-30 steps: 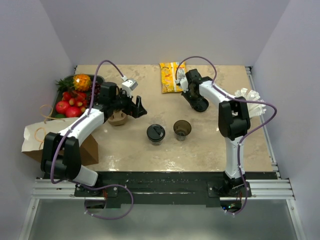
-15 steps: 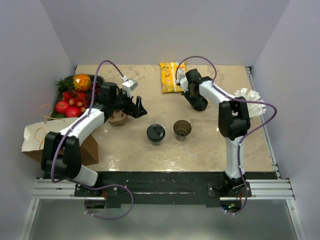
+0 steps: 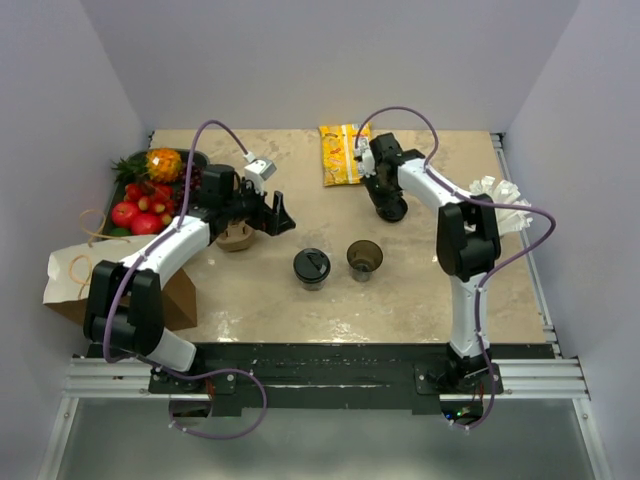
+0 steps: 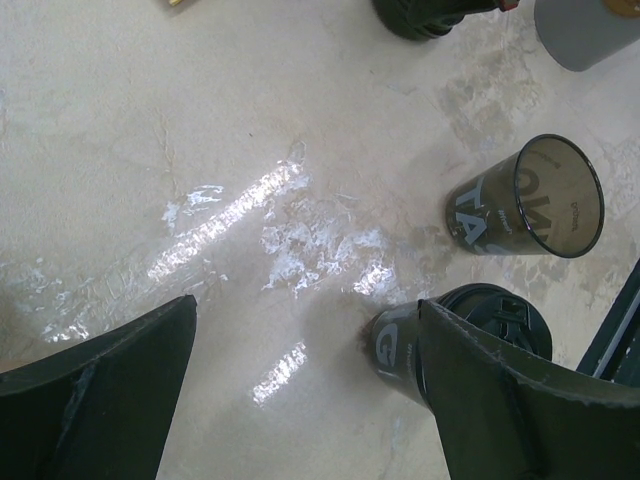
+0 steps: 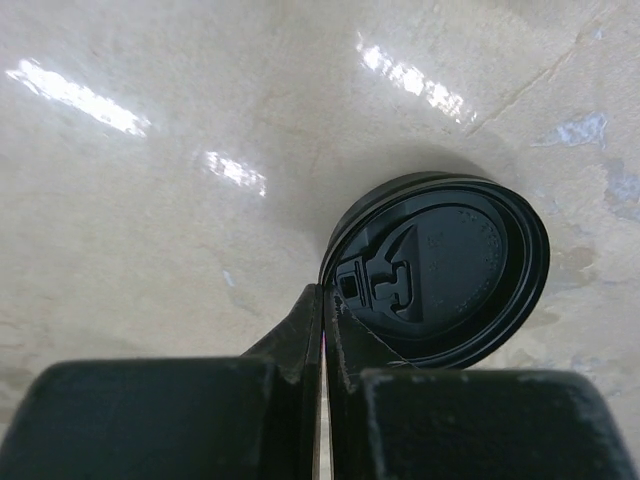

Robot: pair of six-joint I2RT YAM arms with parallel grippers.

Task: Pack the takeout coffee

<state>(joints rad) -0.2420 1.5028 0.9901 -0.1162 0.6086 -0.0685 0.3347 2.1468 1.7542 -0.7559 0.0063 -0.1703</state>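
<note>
Right wrist view: right fingers (image 5: 295, 338) tight on rim of black lid (image 5: 440, 270), arm outstretched; left fingers (image 4: 100, 390) wide apart.

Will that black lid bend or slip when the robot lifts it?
Probably light and a bit bendy: the black lid looks like thin plastic. It may swing or slip, since the right gripper pinches only its rim at one edge.

My overhead cam sits high behind the arm bases and looks down over the whole table (image 3: 300, 170). The left wrist cam hangs fairly close, aimed down at the lidded cup (image 4: 490, 308) and the open cup (image 4: 525, 198) mid-table, and the overhead catches both of those too. The right wrist cam is almost on the far table, and a black lid (image 5: 440, 270) fills much of its view.
</note>
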